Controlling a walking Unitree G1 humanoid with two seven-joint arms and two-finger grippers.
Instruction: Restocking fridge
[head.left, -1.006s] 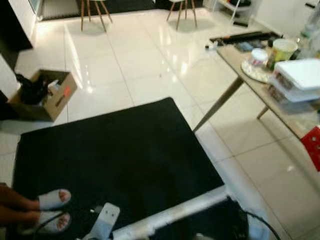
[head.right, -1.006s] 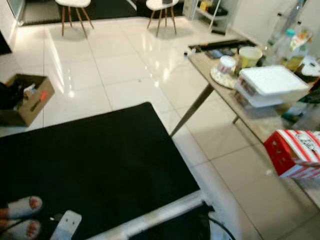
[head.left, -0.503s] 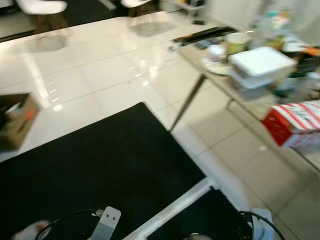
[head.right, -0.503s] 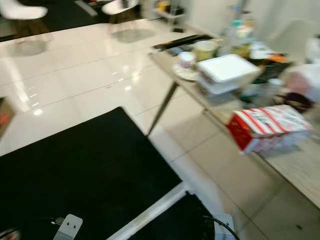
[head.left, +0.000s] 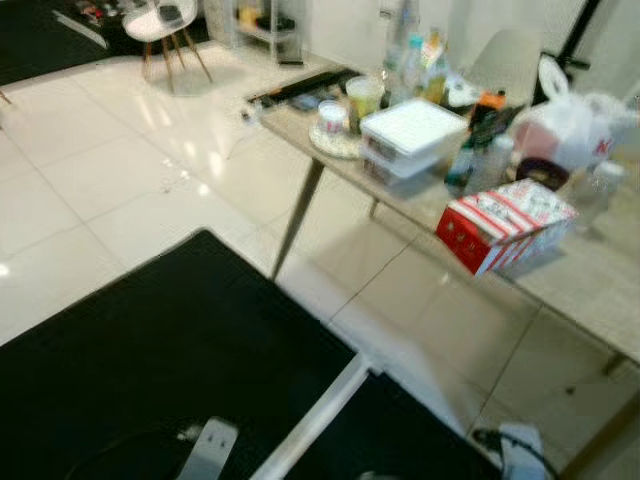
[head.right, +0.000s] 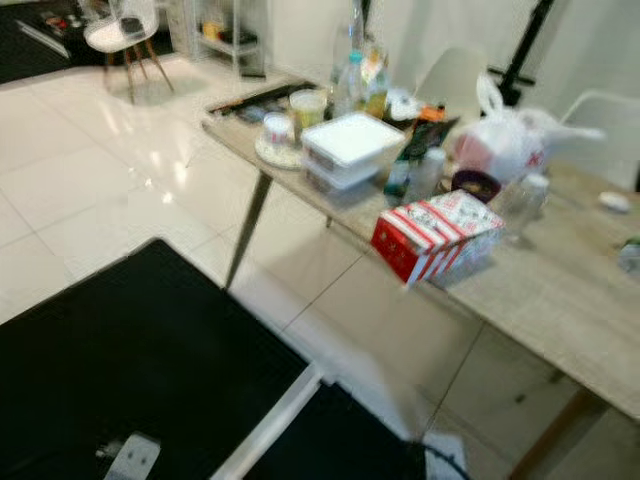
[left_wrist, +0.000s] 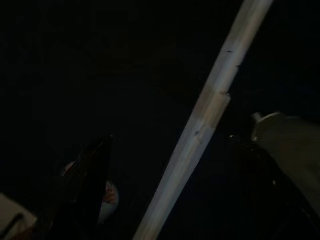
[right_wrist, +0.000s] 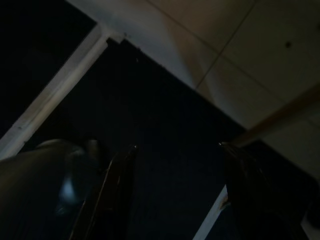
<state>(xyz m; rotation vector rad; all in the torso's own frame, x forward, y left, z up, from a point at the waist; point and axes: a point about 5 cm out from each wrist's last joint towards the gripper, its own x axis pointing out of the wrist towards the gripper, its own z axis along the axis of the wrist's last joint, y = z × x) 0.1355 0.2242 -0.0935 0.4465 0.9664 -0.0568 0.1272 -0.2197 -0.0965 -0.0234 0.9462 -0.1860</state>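
A light wooden table (head.left: 600, 290) stands ahead to the right, holding groceries. On it lie a red-and-white striped box (head.left: 505, 222), a stack of white lidded containers (head.left: 410, 135), several bottles (head.left: 410, 60), a pale cup (head.left: 363, 95), a small jar on a plate (head.left: 330, 118) and a white plastic bag (head.left: 570, 125). My left gripper (left_wrist: 175, 200) hangs low in the dark over the black mat, fingers apart and empty. My right gripper (right_wrist: 175, 195) also hangs open over the mat's edge, holding nothing.
A black mat (head.left: 150, 370) covers the near floor, with a white strip (head.left: 320, 420) across it. A cable (head.left: 510, 445) lies at the bottom right. A white chair (head.left: 165, 20) and a low shelf (head.left: 260, 20) stand behind on glossy tiles.
The camera has swung to the right: the cardboard box and a person's sandalled feet have left the picture, and the table with groceries now sits near the middle.
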